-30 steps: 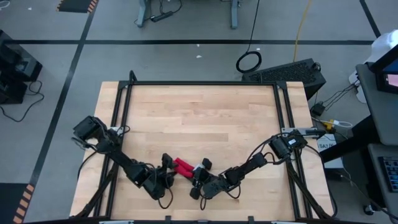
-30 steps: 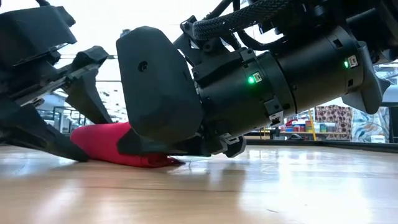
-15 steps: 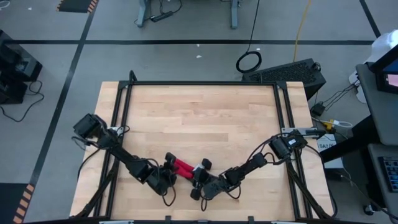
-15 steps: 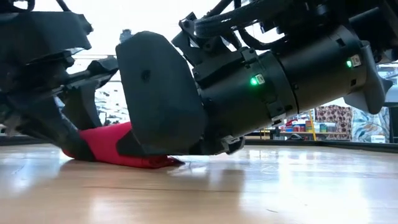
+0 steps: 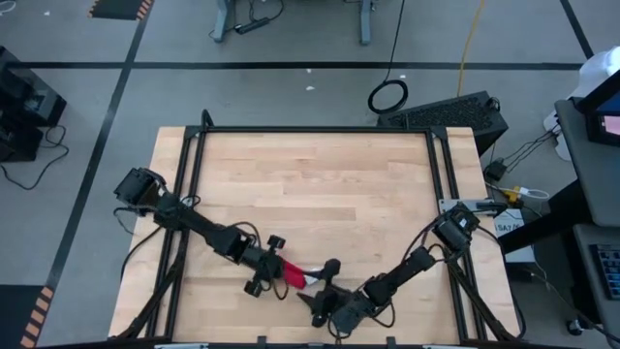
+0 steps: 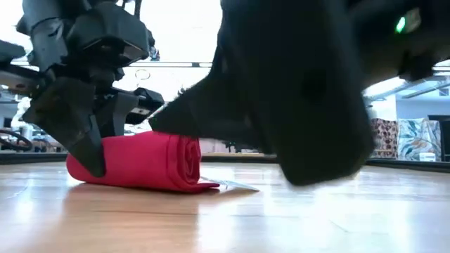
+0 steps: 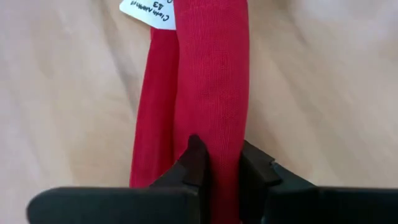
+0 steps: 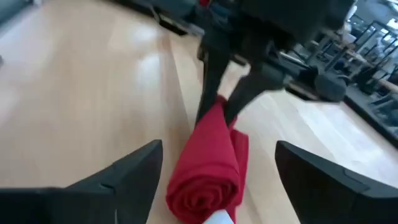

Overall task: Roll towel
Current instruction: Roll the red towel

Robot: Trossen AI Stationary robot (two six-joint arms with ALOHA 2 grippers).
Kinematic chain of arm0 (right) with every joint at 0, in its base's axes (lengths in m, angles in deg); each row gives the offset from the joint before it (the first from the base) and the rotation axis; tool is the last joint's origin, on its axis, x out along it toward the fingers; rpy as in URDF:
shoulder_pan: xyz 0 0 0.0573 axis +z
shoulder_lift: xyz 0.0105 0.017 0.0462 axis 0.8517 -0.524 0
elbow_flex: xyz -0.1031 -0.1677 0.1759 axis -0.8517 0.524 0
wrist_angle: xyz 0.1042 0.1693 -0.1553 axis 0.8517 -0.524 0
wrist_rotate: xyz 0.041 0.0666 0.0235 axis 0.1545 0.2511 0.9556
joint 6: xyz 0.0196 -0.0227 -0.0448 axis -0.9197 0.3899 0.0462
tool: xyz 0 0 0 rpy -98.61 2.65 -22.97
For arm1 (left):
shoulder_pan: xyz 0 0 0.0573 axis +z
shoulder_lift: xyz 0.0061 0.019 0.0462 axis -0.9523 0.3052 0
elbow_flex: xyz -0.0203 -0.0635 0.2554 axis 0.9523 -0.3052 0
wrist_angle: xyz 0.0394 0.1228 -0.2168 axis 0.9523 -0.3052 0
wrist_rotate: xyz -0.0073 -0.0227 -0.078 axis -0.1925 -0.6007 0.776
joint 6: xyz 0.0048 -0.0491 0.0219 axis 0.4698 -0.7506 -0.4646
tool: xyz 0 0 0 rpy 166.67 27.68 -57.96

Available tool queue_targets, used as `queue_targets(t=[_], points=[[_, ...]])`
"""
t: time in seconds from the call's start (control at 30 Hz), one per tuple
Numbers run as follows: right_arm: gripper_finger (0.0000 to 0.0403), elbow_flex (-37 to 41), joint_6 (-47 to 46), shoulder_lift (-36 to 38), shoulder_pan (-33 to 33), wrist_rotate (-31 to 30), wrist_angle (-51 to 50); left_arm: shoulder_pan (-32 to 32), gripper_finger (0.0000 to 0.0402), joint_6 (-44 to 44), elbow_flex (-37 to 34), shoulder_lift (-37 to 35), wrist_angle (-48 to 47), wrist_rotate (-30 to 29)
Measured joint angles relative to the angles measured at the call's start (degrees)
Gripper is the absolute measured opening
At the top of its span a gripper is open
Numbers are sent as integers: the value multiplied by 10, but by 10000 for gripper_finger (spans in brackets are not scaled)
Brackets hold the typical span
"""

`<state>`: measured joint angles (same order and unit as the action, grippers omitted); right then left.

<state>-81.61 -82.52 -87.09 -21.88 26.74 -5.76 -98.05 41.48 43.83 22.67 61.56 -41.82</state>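
Note:
The red towel (image 5: 292,275) lies rolled into a tight cylinder (image 6: 140,163) on the wooden table (image 5: 310,174), near its front edge. The roll's spiral end (image 8: 202,190) faces my right gripper. A white tag (image 7: 147,12) sticks out at that end and lies on the wood. My left gripper (image 5: 268,274) stands at the roll's left end, shut on it. My right gripper (image 8: 219,149) hovers just off the roll's right end with its fingers wide apart, touching nothing. My left gripper pinches the towel roll between its two fingers (image 7: 196,163), one on each long side, at the roll's left end (image 7: 221,146). The fingers slant down from above and from the left, straddling the roll. The roll lies flat on the table.
Black frame rails (image 5: 189,194) run along the table's left, right and far edges. Bare wood fills the far half of the table. My right arm (image 5: 417,264) reaches in low from the right along the front edge.
My left gripper has rolled its wrist and shut on the roll's left end. My right gripper has opened, let go of the roll, lifted, and drawn back toward the near edge. The roll stays rolled and has shifted slightly nearer.

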Motion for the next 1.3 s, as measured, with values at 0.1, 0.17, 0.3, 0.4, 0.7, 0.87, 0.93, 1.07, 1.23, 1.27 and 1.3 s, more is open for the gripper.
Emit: queue_targets(t=[0.1,0.17,0.3,0.4,0.7,0.87,0.93,1.07,1.23,1.27,1.3], points=[[303,-1,-22,-1,3,12,20,22,54,-5,6,1,-2,42],[296,-1,-44,-4,0,32,30,34,54,-6,7,1,-3,68],[276,-1,-64,-5,-1,35,26,51,54,-7,7,2,-3,94],[258,-1,-65,-5,-4,34,12,56,54,-7,7,2,-2,103],[233,-2,-135,-26,-30,68,-2,57,54,-6,6,2,0,101],[199,-2,-141,-26,-30,66,-4,57,54,-6,6,2,0,98],[183,-2,-132,-26,-27,63,3,57,54,-6,6,2,0,98],[180,-2,-101,-26,-25,52,15,57,54,-5,6,2,0,97],[225,-2,-35,-26,-20,50,44,57,54,-5,6,2,0,98],[234,-2,-25,-26,-19,51,47,57,54,-5,6,2,-1,98],[240,-2,-20,-26,-17,51,51,57,54,-5,6,2,-1,98]])
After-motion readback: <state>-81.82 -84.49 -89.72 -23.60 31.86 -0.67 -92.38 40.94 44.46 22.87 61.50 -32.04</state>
